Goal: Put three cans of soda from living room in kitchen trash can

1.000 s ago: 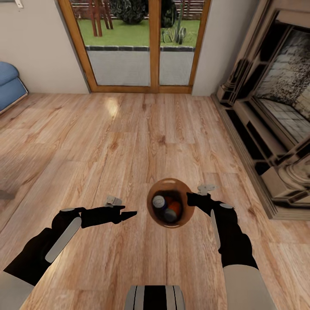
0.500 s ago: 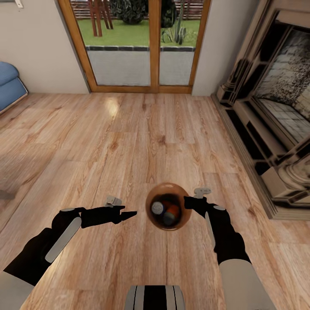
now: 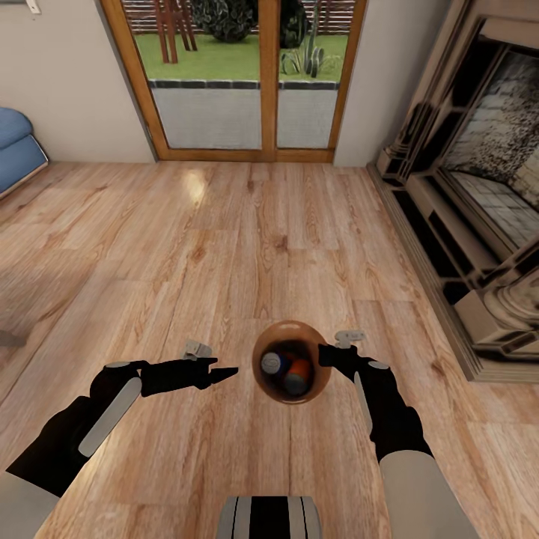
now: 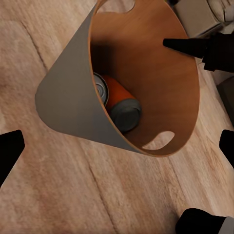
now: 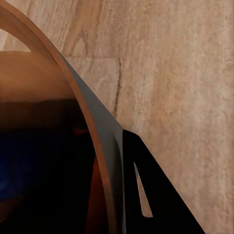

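Observation:
The brown tash can [image 3: 293, 325] hangs tilted above the living room's wood floor, just ahead of me. My right gripper [image 3: 327, 355] is shut on its rim, one finger [image 5: 141, 195] outside the wall. Cans of soda [image 3: 301, 367] lie inside; the left wrist view shows two of them [image 4: 119, 100] against the tash can's wall [image 4: 73, 92]. My left gripper [image 3: 224, 370] is a short way to the left of the tash can. It is open, with its fingertips [image 4: 9, 148] wide apart and nothing between them.
Wood-framed glass doors [image 3: 236, 78] stand straight ahead. The stone fireplace [image 3: 479, 195] and its stepped hearth run along the right. A blue sofa corner [image 3: 16, 146] shows at far left. Bare wood floor [image 3: 224, 247] lies between me and the doors.
My right gripper has drawn the tash can slightly left and toward me. The left arm and the camera have not moved.

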Tool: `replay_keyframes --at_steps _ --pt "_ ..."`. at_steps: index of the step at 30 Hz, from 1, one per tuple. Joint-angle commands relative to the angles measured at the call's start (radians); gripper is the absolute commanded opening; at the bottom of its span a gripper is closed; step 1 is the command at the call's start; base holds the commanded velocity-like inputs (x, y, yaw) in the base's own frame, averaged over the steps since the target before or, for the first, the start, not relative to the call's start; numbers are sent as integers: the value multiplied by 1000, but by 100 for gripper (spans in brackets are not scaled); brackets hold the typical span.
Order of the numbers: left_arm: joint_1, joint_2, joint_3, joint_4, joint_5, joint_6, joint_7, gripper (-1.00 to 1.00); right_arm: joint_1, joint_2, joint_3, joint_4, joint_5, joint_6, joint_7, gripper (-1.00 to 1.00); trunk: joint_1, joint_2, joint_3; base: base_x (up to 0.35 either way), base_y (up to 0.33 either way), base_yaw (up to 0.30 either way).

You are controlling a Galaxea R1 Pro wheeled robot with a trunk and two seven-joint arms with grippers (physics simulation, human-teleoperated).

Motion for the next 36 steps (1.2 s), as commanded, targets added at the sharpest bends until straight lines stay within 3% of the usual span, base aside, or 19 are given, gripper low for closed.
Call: replay_keyframes --at_steps 1,6,7,11,23,28,30,33,34,36 --pt "0 0 0 0 0 0 0 100 0 0 0 0 -12 2 0 -100 0 0 0 0 0 0" --pt "0 0 0 0 0 1 0 100 -10 0 0 26 -12 1 -21 -100 0 0 0 0 0 0" --pt "0 0 0 0 0 1 0 100 -20 0 0 42 -13 0 -23 100 0 0 0 0 0 0" --pt "0 0 0 0 0 0 0 100 -40 0 -1 83 -11 -8 -26 100 0 0 0 0 0 0" --pt "0 -1 0 0 0 0 0 100 -43 0 -2 85 -9 -12 -26 100 0 0 0 0 0 0" --pt "0 0 0 0 0 0 0 100 -43 0 0 15 -8 4 -24 100 0 0 0 0 0 0" --pt "0 0 0 0 0 1 0 100 -43 0 3 -34 -5 42 -23 100 0 0 0 0 0 0" --pt "0 -1 0 0 0 1 0 100 -43 0 3 -159 1 200 -22 100 0 0 0 0 0 0" --pt "0 -1 0 0 0 1 0 100 -43 0 3 -237 0 287 -19 100 0 0 0 0 0 0" --pt "0 -2 0 0 0 1 0 100 -42 0 2 -290 0 357 -17 100 0 0 0 0 0 0"
